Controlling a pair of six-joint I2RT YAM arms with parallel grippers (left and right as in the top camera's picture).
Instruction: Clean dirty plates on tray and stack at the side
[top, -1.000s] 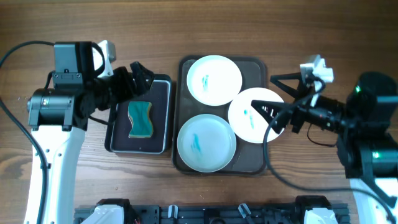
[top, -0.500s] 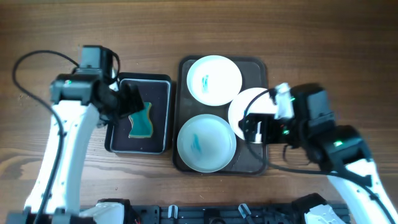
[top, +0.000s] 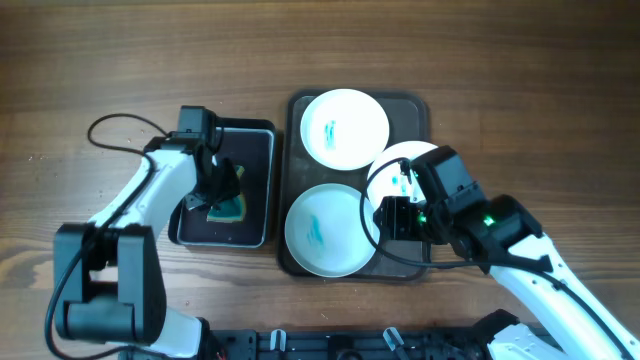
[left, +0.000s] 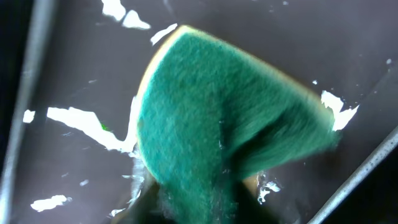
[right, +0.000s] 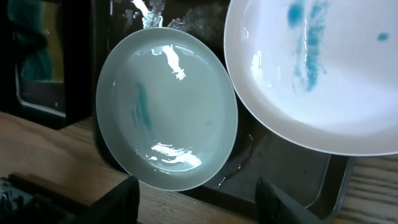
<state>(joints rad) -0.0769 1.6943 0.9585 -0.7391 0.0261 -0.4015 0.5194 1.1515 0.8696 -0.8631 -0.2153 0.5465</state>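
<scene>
Beneath me, glossy white plates (right: 168, 106) gleam on a smooth, wet-looking dark tray (right: 283, 171). My sponge (left: 217, 124) shows a rough green scouring face over yellow foam, on a shiny, metal-rimmed black tray (top: 255, 150). The table (top: 500, 60) is matt, grained wood.

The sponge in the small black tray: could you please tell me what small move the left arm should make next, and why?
Probably stay low and close the fingers further on it. The sponge looks bunched and pinched by the left end effector, yet sits low in the black tray, and the plates show teal smears.
</scene>
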